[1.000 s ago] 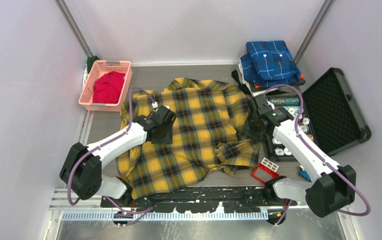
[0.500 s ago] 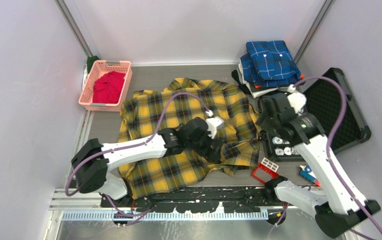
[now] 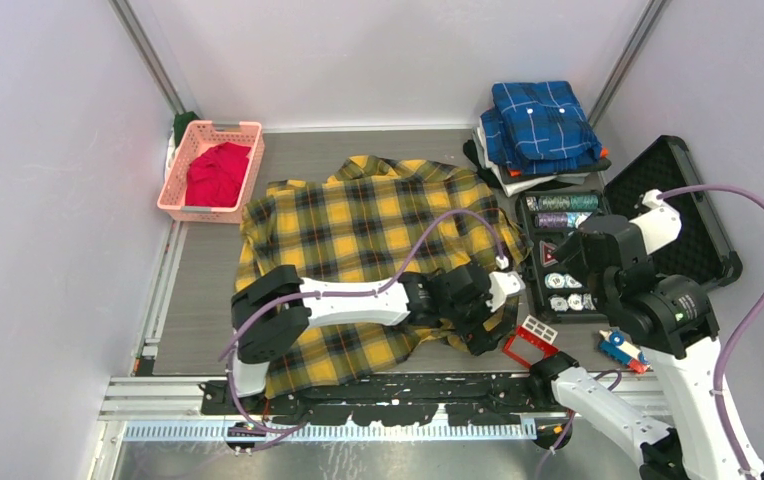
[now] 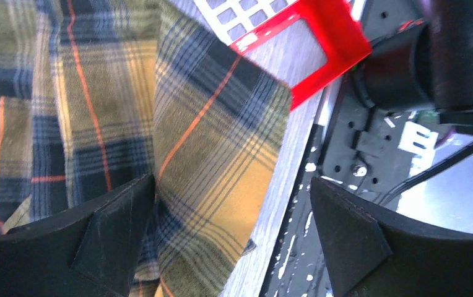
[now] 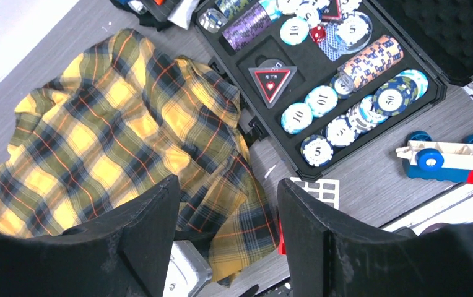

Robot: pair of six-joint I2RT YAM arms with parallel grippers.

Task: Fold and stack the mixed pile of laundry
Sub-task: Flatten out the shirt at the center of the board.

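**Both tools open; plaid shirt spread on the bench, red T-shirt in the basket**

Read the overhead view with 12 o'clock at the far wall. The yellow-and-black plaid shirt [image 3: 378, 225] lies spread across the middle of the bench [image 3: 203, 290]. Its collar end points to 3 o'clock, and its cloth is rumpled at the 4 o'clock side. The red T-shirt [image 3: 216, 172] sits bunched inside the pink lattice basket [image 3: 180, 160] at 10 o'clock, near the plaid shirt's far left corner.

Your left arm lies low across the plaid shirt, reaching toward 5 o'clock. In its wrist view the left tool [image 4: 231, 185] stands wide open. One finger is over the cloth, the other is over the bare bench edge, and a corner of the shirt lies flat between them. Nothing is gripped. A red plastic frame [image 4: 330, 37] lies just beside that corner.

Your right arm is raised at 3 o'clock. The right tool [image 5: 226, 185] hangs well above the bench with its jaws apart and nothing between them. Its wrist view looks down on the shirt's rumpled right side and on the poker chips [image 5: 321, 99] in the open black case [image 3: 673, 215], which lies just beside the shirt. A blue-and-white toy car [image 5: 447, 159] rests near the case at 4 o'clock.

A folded blue plaid shirt [image 3: 543, 120] tops a small stack at 1 o'clock, apart from both tools.
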